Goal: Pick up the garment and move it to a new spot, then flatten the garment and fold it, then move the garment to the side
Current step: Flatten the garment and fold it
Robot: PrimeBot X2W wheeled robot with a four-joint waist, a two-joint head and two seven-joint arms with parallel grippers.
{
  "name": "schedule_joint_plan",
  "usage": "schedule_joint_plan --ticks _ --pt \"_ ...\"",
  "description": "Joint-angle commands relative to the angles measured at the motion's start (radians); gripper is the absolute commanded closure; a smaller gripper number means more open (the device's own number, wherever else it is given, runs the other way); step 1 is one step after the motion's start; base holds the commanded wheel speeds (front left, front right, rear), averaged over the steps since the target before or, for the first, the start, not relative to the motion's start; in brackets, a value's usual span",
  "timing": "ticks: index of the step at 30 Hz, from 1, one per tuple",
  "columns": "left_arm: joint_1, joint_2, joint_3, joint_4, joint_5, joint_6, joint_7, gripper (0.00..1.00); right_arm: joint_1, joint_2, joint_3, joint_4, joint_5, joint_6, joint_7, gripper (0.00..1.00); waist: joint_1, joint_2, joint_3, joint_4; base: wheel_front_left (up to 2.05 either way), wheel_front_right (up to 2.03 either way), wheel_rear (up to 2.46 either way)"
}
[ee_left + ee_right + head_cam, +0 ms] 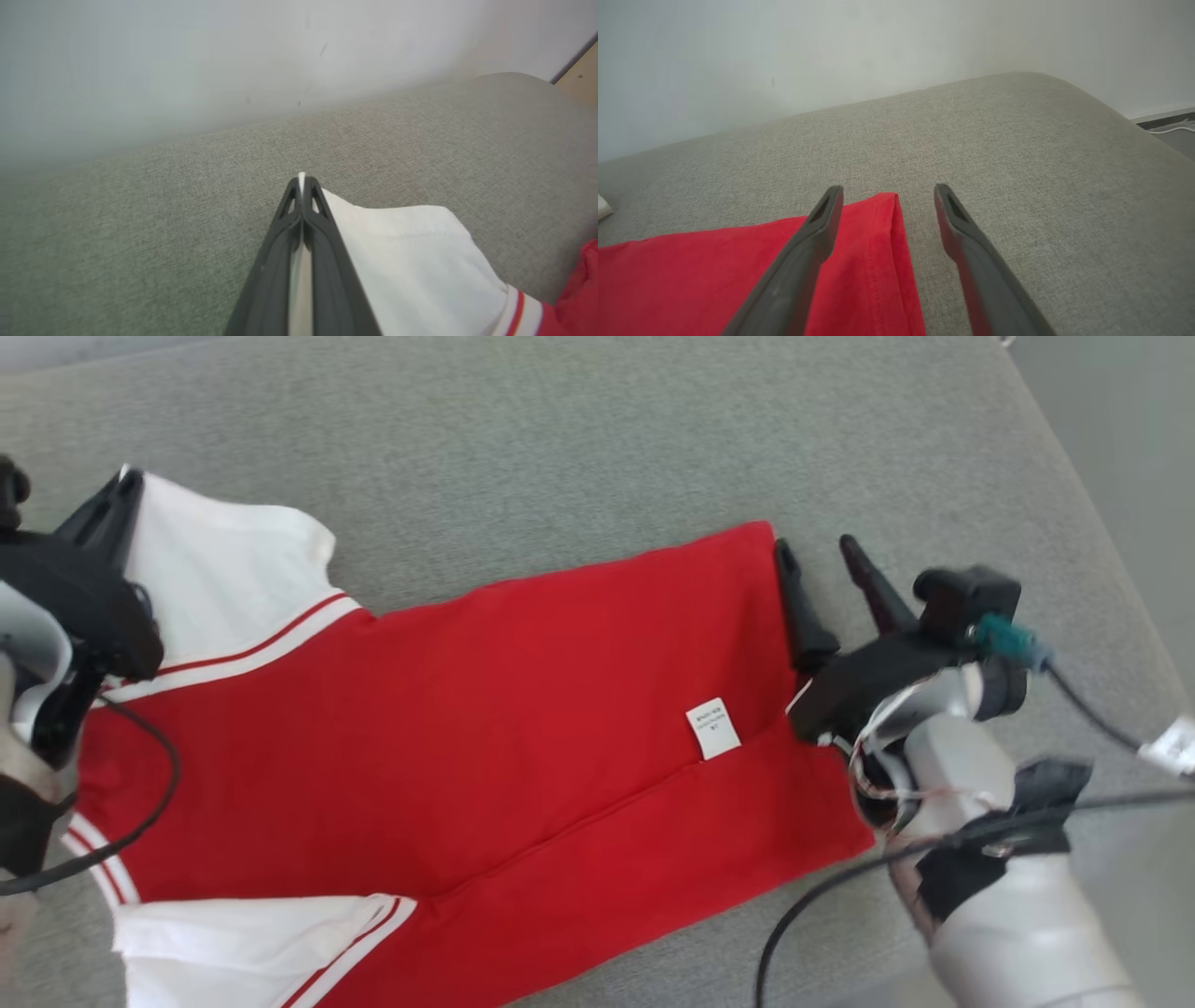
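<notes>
red cotton t-shirt with white sleeves and red-white striped trim (467, 709) lies spread mostly flat on the grey woven upholstered surface (560, 448), filling the middle and lower left of the head view, so pickup and relocation look done. flattening looks close to done, and a long crease runs from lower centre up to the small white care label (713, 728), probably one lengthwise fold already in. left to do, judging by this: grab both ends, finish the folds, slide it aside. left gripper (123, 493) at upper left of frame, fingers pressed together, pinching the outer corner of the upper white sleeve (224, 569); a white sliver shows between them in the left wrist view. right gripper (817, 549) at centre right, fingers spread, straddling the upper hem corner, one finger over red cloth, one over bare grey, nothing gripped. shirt's long axis runs left-right across the frame, rising slightly rightward, shoulders and sleeves left, hem right
</notes>
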Motion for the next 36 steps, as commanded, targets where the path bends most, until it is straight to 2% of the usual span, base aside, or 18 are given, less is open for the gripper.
schedule_joint_plan --ticks 1,7,15,16,17,18,20,21,29,31,36 --pt "-0.007 -0.004 -0.012 -0.021 -0.006 0.001 -0.022 1.0 -0.034 -0.017 -0.002 0.038 0.021 -0.001 0.018 0.0 0.0 0.0 -0.013 0.029 0.0 0.0 0.0" --pt "0.014 -0.01 -0.042 -0.094 -0.021 0.001 -0.053 1.0 -0.113 -0.05 -0.011 0.164 0.062 -0.001 0.082 0.0 0.0 0.0 -0.014 0.08 0.0 0.0 0.0" --pt "0.036 -0.024 -0.067 -0.195 -0.025 0.007 -0.063 1.0 -0.21 -0.075 -0.006 0.327 0.099 -0.001 0.1 0.0 0.0 0.0 0.003 0.136 0.0 0.0 0.0" --pt "0.036 -0.025 -0.068 -0.207 -0.025 0.008 -0.062 1.0 -0.221 -0.075 -0.004 0.346 0.1 -0.001 0.103 0.08 0.0 0.0 0.005 0.14 0.0 0.0 0.0" --pt "0.038 -0.026 -0.07 -0.217 -0.026 0.008 -0.061 1.0 -0.228 -0.076 -0.001 0.366 0.101 -0.001 0.107 0.21 0.0 0.0 0.007 0.144 0.0 0.0 0.0" --pt "0.041 -0.026 -0.071 -0.226 -0.026 0.011 -0.061 1.0 -0.238 -0.075 -0.001 0.385 0.105 -0.001 0.108 0.53 0.0 0.0 0.009 0.148 0.0 0.0 0.0" --pt "0.046 -0.029 -0.074 -0.245 -0.028 0.014 -0.062 1.0 -0.254 -0.077 0.001 0.414 0.107 -0.001 0.097 0.68 0.0 0.0 0.012 0.154 0.0 0.0 0.0" --pt "0.049 -0.029 -0.074 -0.253 -0.028 0.016 -0.064 1.0 -0.263 -0.08 0.0 0.43 0.104 -0.001 0.087 1.0 0.0 0.0 0.013 0.157 0.0 0.0 0.0" --pt "0.102 -0.018 -0.062 -0.318 -0.049 0.028 -0.101 1.0 -0.283 -0.085 0.017 0.496 0.079 -0.001 -0.021 1.0 0.0 0.0 -0.018 0.177 0.0 0.0 0.0" --pt "0.135 -0.013 -0.059 -0.34 -0.055 0.034 -0.117 1.0 -0.255 -0.079 0.03 0.482 0.092 -0.001 -0.043 1.0 0.0 0.0 -0.036 0.182 0.0 0.0 0.0" --pt "0.267 0.003 -0.039 -0.457 -0.074 0.062 -0.179 1.0 -0.16 -0.113 0.078 0.386 0.133 -0.001 -0.078 1.0 0.0 0.0 -0.087 0.194 0.0 0.0 0.0"
